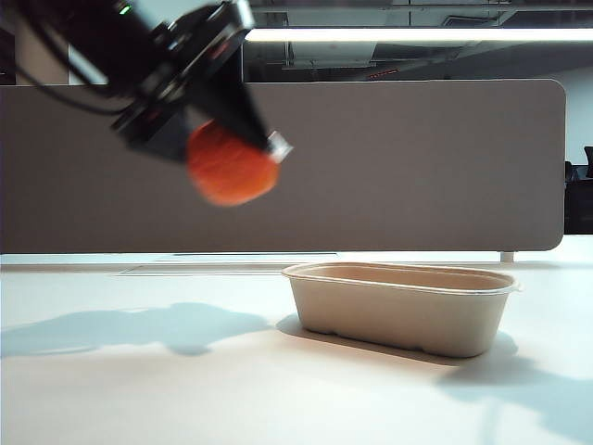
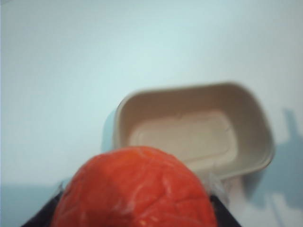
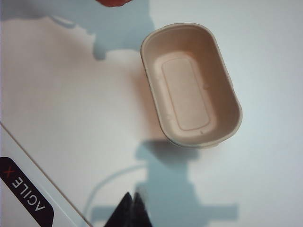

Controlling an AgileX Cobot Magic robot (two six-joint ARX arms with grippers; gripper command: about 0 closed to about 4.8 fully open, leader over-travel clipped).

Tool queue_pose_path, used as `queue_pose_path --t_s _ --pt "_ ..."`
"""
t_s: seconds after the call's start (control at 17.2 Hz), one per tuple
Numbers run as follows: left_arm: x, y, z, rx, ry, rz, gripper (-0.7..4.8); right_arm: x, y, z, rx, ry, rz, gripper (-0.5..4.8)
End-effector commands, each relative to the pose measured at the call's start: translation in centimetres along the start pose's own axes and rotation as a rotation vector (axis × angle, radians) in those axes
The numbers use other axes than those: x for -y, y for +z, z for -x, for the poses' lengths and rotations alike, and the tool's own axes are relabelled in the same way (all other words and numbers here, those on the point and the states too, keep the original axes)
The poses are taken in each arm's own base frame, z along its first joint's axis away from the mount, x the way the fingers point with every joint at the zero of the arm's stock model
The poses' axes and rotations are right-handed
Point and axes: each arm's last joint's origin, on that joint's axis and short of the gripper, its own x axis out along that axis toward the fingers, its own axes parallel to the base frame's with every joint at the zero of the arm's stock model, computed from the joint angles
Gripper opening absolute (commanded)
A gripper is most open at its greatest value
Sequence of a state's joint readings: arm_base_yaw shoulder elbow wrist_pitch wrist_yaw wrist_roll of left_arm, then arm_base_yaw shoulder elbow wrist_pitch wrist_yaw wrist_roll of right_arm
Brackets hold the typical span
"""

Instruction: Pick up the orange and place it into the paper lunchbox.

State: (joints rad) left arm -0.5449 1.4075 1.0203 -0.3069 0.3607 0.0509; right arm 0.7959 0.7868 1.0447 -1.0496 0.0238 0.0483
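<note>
Above desk [image 1: 139,389], left claw [image 1: 218,153] pinching orange [image 1: 232,167], lifted, short of lunchbox [image 1: 403,311]. Pick done; carry over, drop left. Right claw [image 3: 134,210] pressed together, idle near lunchbox.

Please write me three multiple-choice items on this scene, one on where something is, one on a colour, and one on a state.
1. Where is the orange?
A. Inside the paper lunchbox
B. In the air, held by the left gripper, off to the left of the lunchbox
C. Lying on the table

2. What colour is the paper lunchbox?
A. Beige-tan
B. Blue
C. Black

3. How is the right gripper?
A. Shut and empty
B. Shut on the orange
C. Wide open

Answers:
1 B: in the exterior view the left gripper holds the orange well above the table, left of the lunchbox.
2 A: all three views show a plain beige-tan tray.
3 A: in the right wrist view the fingertips meet with nothing between them.
</note>
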Motion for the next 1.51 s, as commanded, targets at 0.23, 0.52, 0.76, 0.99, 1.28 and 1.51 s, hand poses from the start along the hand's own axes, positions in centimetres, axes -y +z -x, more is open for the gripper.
queue_pose_path --t_s 0.23,0.52,0.76,0.99,1.28,1.51 --pt "3.6 0.9 -5.4 0.114 -0.118 -0.087 2.81 0.0 0.0 0.2 0.002 0.001 -0.003 -0.06" --pt "4.2 -0.2 -9.1 0.093 -0.119 -0.106 2.81 0.0 0.0 0.2 0.003 0.001 -0.004 -0.06" --pt "4.2 -0.5 -12.2 0.03 -0.121 -0.104 2.82 0.0 0.1 0.1 0.005 0.0 -0.004 -0.06" --pt "4.6 -1.6 -13.6 -0.025 -0.117 -0.104 4.05 0.0 0.1 0.1 0.005 0.001 -0.004 -0.06" --pt "4.9 -1.0 -11.8 -0.056 -0.116 -0.114 4.25 0.0 0.1 0.1 0.004 0.0 -0.004 -0.06" --pt "6.5 0.2 -2.7 -0.159 -0.121 -0.24 -0.06 0.0 0.0 0.1 0.003 0.0 -0.008 -0.06"
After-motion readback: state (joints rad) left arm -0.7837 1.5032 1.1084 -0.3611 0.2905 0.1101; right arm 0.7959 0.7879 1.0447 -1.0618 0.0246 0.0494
